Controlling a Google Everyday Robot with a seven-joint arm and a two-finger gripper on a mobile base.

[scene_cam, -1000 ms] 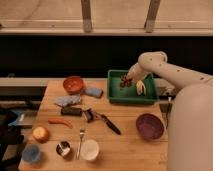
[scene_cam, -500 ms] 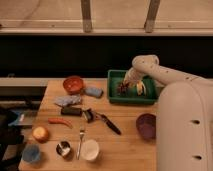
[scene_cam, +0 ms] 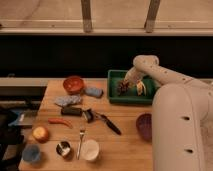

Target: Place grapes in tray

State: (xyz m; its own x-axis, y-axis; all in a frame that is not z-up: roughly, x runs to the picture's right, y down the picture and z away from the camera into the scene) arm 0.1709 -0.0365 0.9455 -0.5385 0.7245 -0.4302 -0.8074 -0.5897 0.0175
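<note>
The green tray (scene_cam: 116, 94) stands at the back right of the wooden table. The dark reddish-purple grapes (scene_cam: 123, 88) lie inside it, left of a pale yellow banana piece (scene_cam: 140, 88). My gripper (scene_cam: 128, 82) reaches down into the tray from the right, directly over the grapes and touching or almost touching them. The white arm (scene_cam: 165, 80) curves in from the right and fills the lower right of the view.
On the table: a red bowl (scene_cam: 74, 84), a blue sponge (scene_cam: 93, 92), a grey cloth (scene_cam: 67, 101), a black brush (scene_cam: 75, 111), a black knife (scene_cam: 111, 125), a red chili (scene_cam: 60, 121), an apple (scene_cam: 40, 133), a fork (scene_cam: 80, 141), a white cup (scene_cam: 90, 149), a purple bowl (scene_cam: 144, 126).
The arm has swung closer to the camera and now covers more of the right side. The gripper has lowered the grapes into the tray and opened.
</note>
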